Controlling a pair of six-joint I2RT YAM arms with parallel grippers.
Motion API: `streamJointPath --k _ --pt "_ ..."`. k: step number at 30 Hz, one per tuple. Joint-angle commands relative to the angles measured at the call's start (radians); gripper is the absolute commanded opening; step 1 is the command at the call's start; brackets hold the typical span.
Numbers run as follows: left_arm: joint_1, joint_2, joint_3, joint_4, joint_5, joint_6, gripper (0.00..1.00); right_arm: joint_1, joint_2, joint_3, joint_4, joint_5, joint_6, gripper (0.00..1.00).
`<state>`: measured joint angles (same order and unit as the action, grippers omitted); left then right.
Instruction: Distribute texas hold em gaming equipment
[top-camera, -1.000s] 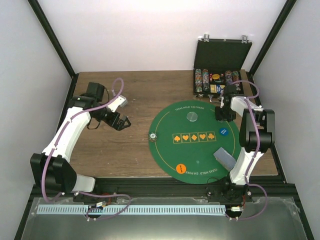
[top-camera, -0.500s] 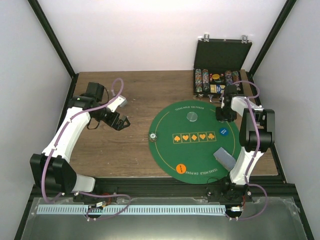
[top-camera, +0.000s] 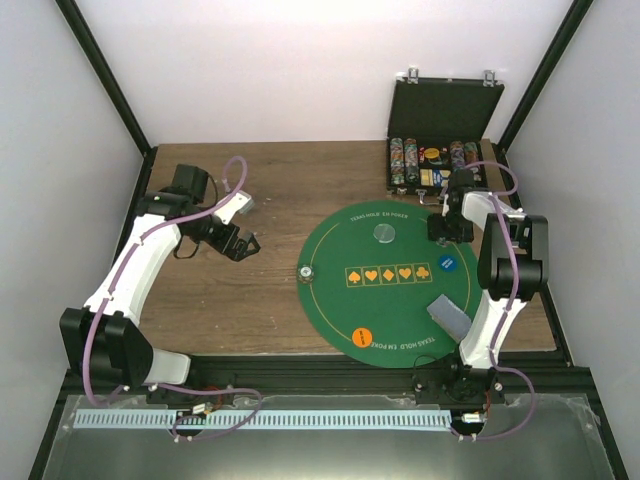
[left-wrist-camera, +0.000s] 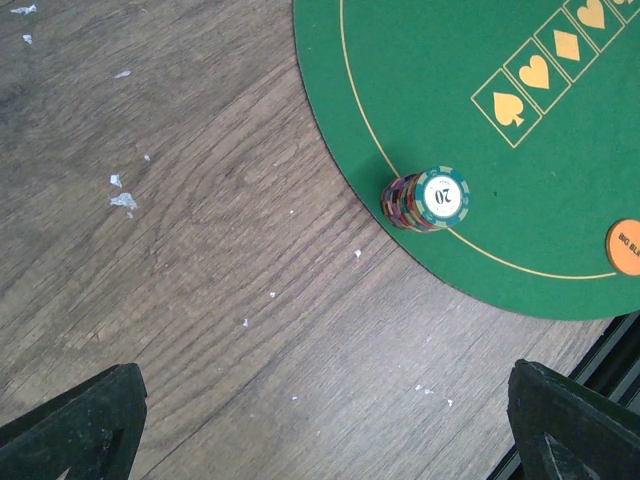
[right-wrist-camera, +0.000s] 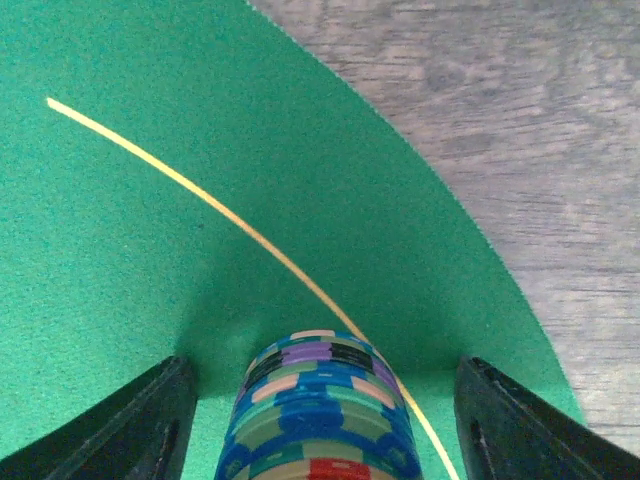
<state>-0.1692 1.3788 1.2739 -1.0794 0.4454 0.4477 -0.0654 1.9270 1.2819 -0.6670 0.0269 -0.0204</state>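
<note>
Right end effector (right-wrist-camera: 322, 372) loosely astride chip stack (right-wrist-camera: 315, 420).

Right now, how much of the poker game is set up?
Done: one chip stack stands at the left edge of the mat, with an orange disc, blue disc and grey disc laid out. In hand: the right gripper stands open around a second stack. Left: the cards lie undealt.
</note>
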Motion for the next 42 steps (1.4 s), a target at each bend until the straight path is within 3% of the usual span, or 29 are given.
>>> streamJointPath --k 1,4,10,20,30,42 --pt "-0.007 -0.008 0.005 -0.005 -0.005 0.019 1.0 -0.008 0.018 0.045 -0.018 -0.018 -0.002 0.78" --pt "-0.023 -0.002 0.003 -0.005 -0.007 0.025 1.0 -0.008 -0.001 0.068 -0.03 -0.034 0.002 0.99" --pt "-0.17 0.042 0.013 0.007 -0.129 0.064 0.99 0.012 -0.113 0.104 -0.038 -0.071 0.018 1.0" --pt "-0.511 0.235 0.012 0.181 -0.377 0.189 1.0 0.13 -0.3 0.106 -0.069 -0.083 0.024 1.0" --pt "-0.543 0.473 0.134 0.159 -0.428 0.261 0.99 0.194 -0.462 0.075 -0.12 -0.117 0.015 1.0" --pt "-0.582 0.572 0.167 0.127 -0.46 0.248 0.86 0.194 -0.634 0.004 -0.14 -0.191 -0.006 1.0"
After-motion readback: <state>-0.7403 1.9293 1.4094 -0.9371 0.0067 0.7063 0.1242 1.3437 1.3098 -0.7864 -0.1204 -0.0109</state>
